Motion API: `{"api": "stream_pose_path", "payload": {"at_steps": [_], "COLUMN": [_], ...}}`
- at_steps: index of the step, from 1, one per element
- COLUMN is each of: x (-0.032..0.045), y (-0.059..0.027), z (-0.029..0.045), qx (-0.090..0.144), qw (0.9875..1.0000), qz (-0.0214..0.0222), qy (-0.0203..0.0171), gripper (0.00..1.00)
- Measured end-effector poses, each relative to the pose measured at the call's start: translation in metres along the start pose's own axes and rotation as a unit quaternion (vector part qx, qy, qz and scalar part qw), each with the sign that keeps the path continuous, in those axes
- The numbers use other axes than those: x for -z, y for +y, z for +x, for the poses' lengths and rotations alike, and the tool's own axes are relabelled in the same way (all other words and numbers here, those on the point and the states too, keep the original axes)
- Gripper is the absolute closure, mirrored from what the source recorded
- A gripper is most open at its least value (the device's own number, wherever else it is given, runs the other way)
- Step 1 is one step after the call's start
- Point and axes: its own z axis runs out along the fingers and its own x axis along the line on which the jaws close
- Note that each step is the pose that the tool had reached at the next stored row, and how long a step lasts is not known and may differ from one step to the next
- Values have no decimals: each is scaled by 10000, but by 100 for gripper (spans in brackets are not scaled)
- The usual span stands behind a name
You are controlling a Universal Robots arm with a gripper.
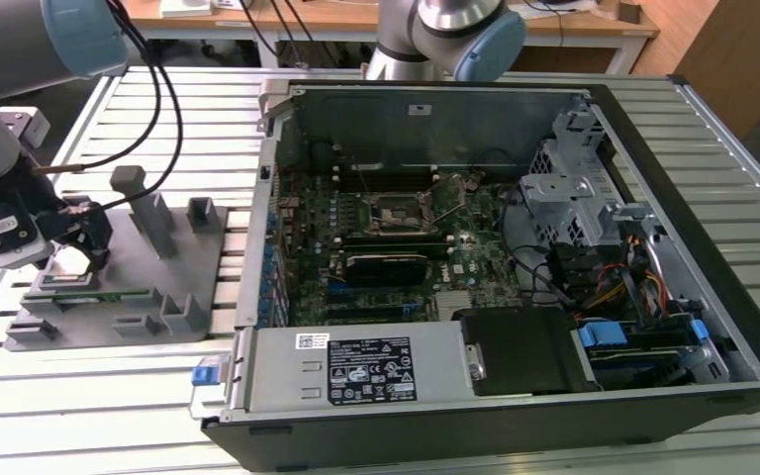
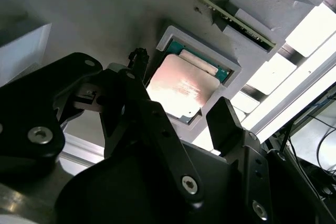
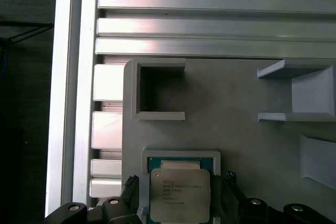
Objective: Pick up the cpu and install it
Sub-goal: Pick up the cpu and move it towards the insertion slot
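Note:
The cpu [image 3: 180, 190], a flat square chip with a silvery top, lies in a raised square pocket of the grey fixture tray [image 1: 155, 287], on the exterior view's left. In both wrist views my gripper [image 3: 180, 181] hangs just above it, open, with one black fingertip [image 3: 131, 183] on each side of the chip. The second wrist view has the cpu [image 2: 178, 87] between the two fingers [image 2: 224, 121], with a gap on both sides. In the exterior view the gripper [image 1: 74, 245] hovers over the tray's near-left pocket. The socket [image 1: 400, 210] on the motherboard sits inside the open computer case.
The open computer case [image 1: 697, 247] stands on the exterior view's right of the tray, on a slatted aluminium table [image 1: 116, 396]. Upright grey posts [image 1: 149, 223] rise from the tray beside my gripper. A green memory stick [image 1: 103, 295] lies along the tray. A second arm [image 1: 446, 30] stands behind the case.

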Motion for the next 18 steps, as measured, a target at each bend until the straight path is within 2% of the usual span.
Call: {"api": "stream_pose_path", "payload": {"at_steps": [7, 8, 18], "x": [-13, -13, -15], "y": [5, 5, 15], "z": [14, 14, 21], "qx": [0, -1, -1], "qw": [10000, 10000, 10000], "qz": [0, 1, 0], "qy": [1, 1, -1], "gripper": [30, 36, 36]}}
